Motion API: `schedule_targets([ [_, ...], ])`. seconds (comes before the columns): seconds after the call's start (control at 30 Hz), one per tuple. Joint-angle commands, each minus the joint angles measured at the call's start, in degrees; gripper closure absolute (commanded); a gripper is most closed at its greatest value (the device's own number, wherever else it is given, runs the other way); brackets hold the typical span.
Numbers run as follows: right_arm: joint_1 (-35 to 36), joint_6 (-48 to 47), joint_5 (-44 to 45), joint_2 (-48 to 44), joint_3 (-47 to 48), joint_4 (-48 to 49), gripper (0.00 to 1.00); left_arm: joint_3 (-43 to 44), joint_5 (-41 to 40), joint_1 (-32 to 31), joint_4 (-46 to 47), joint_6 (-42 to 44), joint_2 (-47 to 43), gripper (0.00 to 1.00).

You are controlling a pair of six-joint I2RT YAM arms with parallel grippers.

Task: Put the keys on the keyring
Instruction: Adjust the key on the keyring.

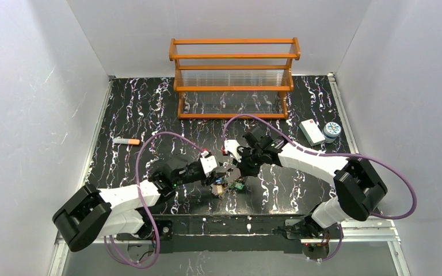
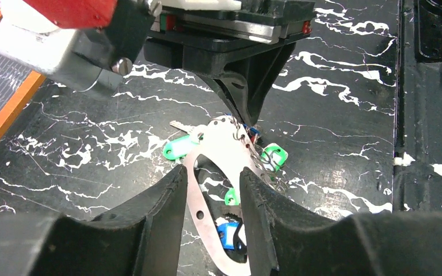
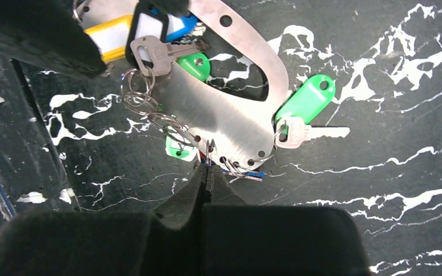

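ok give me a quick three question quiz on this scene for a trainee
1. Which tag colour shows most often among the keys? a) green b) purple c) orange
2. True or false: the right gripper stands wide open beside the keyring.
3. What runs between the fingers of the left gripper?

Key: 1 a. 2 false, its jaws are shut at the keyring's edge. 3 the keyring.
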Motion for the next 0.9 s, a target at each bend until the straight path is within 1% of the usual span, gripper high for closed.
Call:
schedule_targets([
  [0.0, 0.4, -2.5, -7.0, -3.0, -0.3, 0.8, 0.99, 1.4, 1.0, -1.0, 4.6, 1.9, 1.4, 0.64],
  [0.17, 0.4, -3.1, -12.7, -3.4, -0.8, 3.8, 0.99, 1.5, 5.7, -2.1, 5.7, 5.1, 4.1, 0.64],
  [0.33, 0.4, -2.9, -14.0, -2.4, -0.7, 4.7, 0.99, 2.4, 5.9, -3.4, 6.1, 6.4, 8.1, 0.67],
  [0.7, 0.7, -3.0, -15.3, -1.3, -0.3, 4.8, 0.99, 5.2, 4.3, -5.8, 6.7, 7.0, 14.3, 0.82],
  [0.87, 0.8, -3.1, -14.9, -1.1, -0.2, 4.6, 0.99, 4.9, 3.1, -6.1, 6.7, 7.5, 14.6, 0.95],
])
